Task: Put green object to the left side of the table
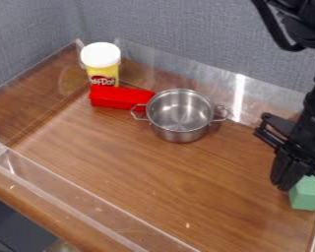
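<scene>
Green object (306,194) at table's (107,157) right edge, under closed gripper (291,182).

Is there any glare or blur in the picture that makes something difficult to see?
Camera view: glare streaks on the clear acrylic walls and a soft sheen on the table; the dark gripper is slightly soft, hiding part of the green object.

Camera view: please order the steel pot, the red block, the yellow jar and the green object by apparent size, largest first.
1. Steel pot
2. Yellow jar
3. Red block, close to the jar, so unsure
4. Green object, partly hidden by the tool
</scene>
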Tool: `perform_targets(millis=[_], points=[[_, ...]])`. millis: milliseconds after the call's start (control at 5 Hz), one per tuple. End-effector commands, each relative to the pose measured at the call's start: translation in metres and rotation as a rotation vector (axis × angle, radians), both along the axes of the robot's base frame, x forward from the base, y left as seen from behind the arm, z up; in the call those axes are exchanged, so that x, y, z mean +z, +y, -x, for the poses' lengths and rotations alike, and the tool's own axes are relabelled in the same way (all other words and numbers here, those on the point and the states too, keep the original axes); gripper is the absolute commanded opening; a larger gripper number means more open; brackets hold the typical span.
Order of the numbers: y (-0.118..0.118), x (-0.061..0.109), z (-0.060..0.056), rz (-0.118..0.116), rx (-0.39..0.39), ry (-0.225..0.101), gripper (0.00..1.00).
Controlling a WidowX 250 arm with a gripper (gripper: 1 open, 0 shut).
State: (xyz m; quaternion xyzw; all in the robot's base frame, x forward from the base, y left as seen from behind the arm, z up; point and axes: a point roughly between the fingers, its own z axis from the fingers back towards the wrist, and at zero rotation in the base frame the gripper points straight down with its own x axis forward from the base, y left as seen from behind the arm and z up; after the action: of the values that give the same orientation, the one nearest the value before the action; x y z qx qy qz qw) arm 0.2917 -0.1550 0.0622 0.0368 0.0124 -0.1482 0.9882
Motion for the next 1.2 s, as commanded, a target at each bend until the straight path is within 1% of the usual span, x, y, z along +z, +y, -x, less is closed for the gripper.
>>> perform_targets(millis=[0, 200, 600, 800, 1000], points=[[0.004, 0.034, -0.009, 0.041, 0.007, -0.086, 0.00], [0.006, 0.037, -0.010, 0.039, 0.002, -0.091, 0.00], [0.011, 0.050, -0.011, 0.037, -0.004, -0.111, 0.00], [0.011, 0.048, -0.013, 0.035, -0.004, -0.109, 0.00], [0.010, 0.039, -0.015, 0.033, -0.005, -0.098, 1.00]])
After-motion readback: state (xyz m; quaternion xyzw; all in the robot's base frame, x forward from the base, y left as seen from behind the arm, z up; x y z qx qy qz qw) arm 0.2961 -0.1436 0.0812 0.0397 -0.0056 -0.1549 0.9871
